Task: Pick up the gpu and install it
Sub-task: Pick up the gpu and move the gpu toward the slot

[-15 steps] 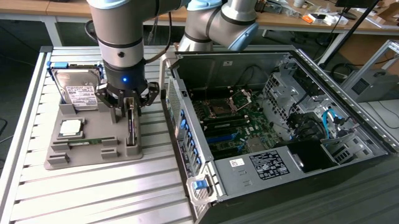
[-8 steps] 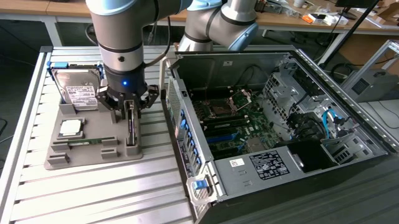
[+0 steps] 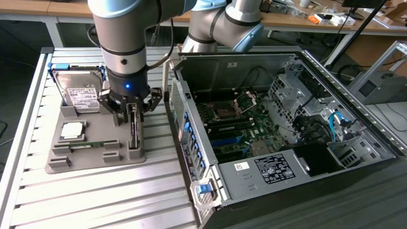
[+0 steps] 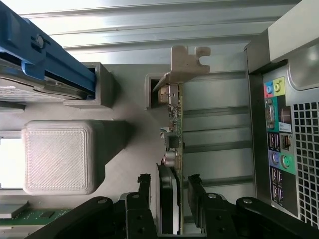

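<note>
Matt plastic tray [image 3: 89,160], shiny ribbed metal table [image 3: 95,200], metal-bracketed gpu [image 4: 175,124].

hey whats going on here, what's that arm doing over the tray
The robot arm's gripper hangs low over the gpu, which stands on edge in a slot of the grey parts tray. Its fingers are open, one on each side of the card, and not closed on it. The gpu sits in the tray, not yet lifted. The open computer case stands beside the tray, on the exterior view's right.
</note>
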